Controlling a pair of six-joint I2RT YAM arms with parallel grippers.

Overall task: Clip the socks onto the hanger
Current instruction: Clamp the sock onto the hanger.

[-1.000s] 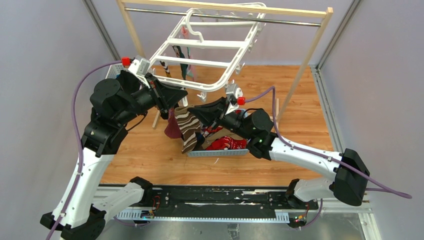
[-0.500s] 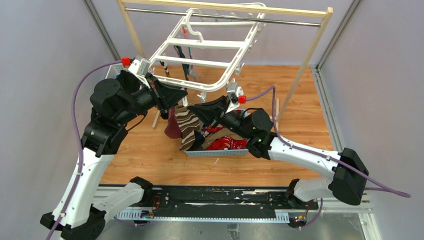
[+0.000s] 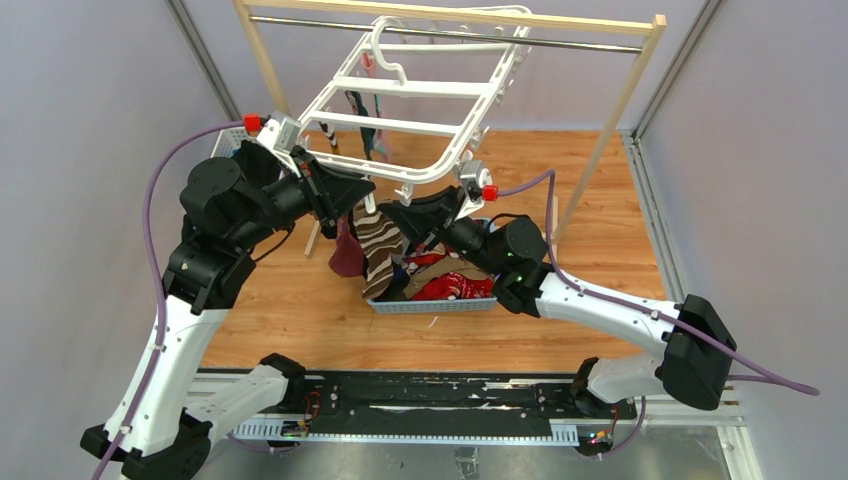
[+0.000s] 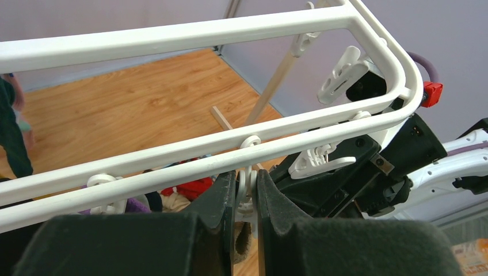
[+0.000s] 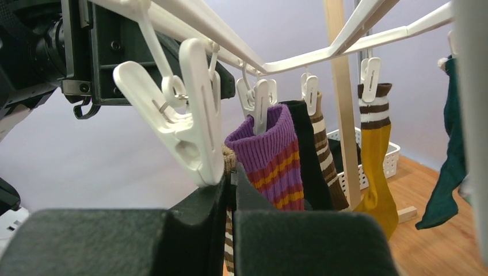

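Observation:
The white hanger (image 3: 400,95) hangs tilted from the rail. My left gripper (image 3: 352,200) is shut on one of its small white clips (image 4: 247,192) under the near bar (image 4: 172,155). My right gripper (image 3: 392,215) is shut on the cuff of a brown-and-cream striped sock (image 3: 378,250), right beside the left gripper. In the right wrist view the cuff (image 5: 229,158) pokes out between my jaws (image 5: 230,175), touching the lower end of a white clip (image 5: 193,115). A purple striped sock (image 5: 273,155), a black sock (image 5: 308,161) and a mustard sock (image 5: 377,172) hang clipped.
A grey basket (image 3: 435,305) with red and other socks (image 3: 455,288) sits on the wooden floor under my right arm. The wooden rack with a metal rail (image 3: 600,130) stands behind. A dark green sock (image 5: 449,167) hangs at right. A white basket (image 5: 391,155) is behind.
My right gripper has moved up slightly with the striped sock, closer to the clip held by my left gripper. The left arm has stayed put.

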